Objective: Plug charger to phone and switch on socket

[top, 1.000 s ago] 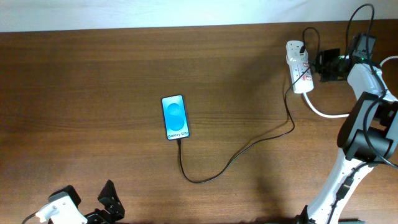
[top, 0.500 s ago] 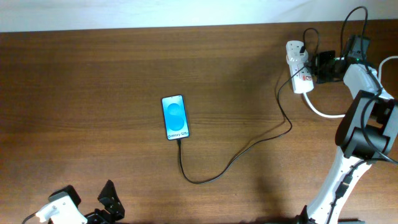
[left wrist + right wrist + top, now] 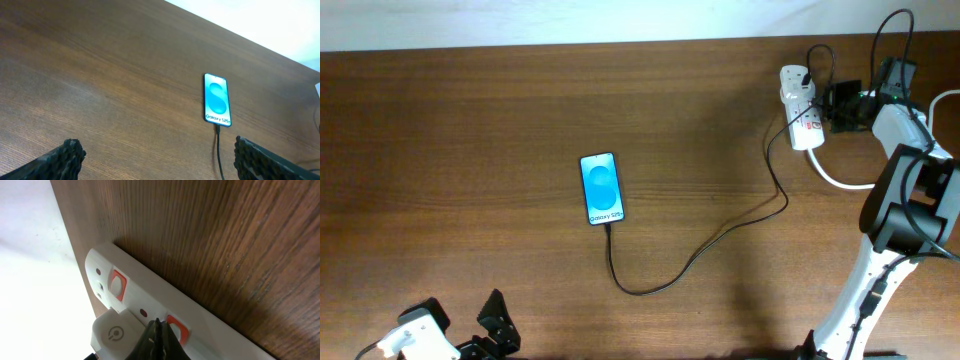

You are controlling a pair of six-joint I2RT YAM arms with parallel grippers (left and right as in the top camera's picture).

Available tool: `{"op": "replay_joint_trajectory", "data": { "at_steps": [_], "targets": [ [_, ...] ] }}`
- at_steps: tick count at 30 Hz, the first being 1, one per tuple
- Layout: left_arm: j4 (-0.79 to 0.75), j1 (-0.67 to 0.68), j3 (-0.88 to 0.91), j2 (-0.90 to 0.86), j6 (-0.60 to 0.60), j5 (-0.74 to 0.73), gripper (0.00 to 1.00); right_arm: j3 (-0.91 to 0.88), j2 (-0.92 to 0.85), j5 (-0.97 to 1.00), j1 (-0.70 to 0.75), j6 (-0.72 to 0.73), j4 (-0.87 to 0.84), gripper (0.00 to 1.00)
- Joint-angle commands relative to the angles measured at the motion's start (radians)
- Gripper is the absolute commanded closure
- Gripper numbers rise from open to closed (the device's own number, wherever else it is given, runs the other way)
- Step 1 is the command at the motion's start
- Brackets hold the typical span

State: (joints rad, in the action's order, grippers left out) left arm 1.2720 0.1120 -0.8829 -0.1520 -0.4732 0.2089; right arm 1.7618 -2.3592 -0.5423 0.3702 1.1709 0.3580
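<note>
Because the small white elongated power strip (image 3: 150, 297) lies loose at the overhead frame's upper right, the right gripper (image 3: 158, 327), fingers pinched shut on nothing at a red rocker switch (image 3: 176, 328), could shove it sideways instead of tripping the switch. That slide might tug the long thin black charger cable (image 3: 700, 248) from the slim blue-screened phone (image 3: 601, 188) at centre; the left gripper (image 3: 160, 160) gapes empty.

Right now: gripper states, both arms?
Left gripper: open, holding nothing.
Right gripper: shut, holding nothing, tips beside a red switch on the socket.
</note>
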Motion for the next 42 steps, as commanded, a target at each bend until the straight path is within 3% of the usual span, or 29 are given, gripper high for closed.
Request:
{"op": "replay_joint_trajectory", "data": {
  "at_steps": [1,17,28,42],
  "targets": [
    [-0.002,0.002,0.004,0.009,-0.012,-0.007,0.01,0.016,-0.023,-0.046,-0.057,-0.003,0.012,0.96],
    [-0.002,0.002,0.004,0.009,-0.012,-0.007,0.01,0.015,-0.023,0.032,-0.063,-0.003,0.135,0.96],
    [-0.002,0.002,0.004,0.009,-0.012,-0.007,0.01,0.043,-0.009,0.059,-0.050,-0.100,0.152,0.96],
    [-0.002,0.002,0.004,0.009,-0.012,-0.007,0.01,0.221,0.148,0.336,0.068,-0.288,0.525,0.96]
  ]
}}
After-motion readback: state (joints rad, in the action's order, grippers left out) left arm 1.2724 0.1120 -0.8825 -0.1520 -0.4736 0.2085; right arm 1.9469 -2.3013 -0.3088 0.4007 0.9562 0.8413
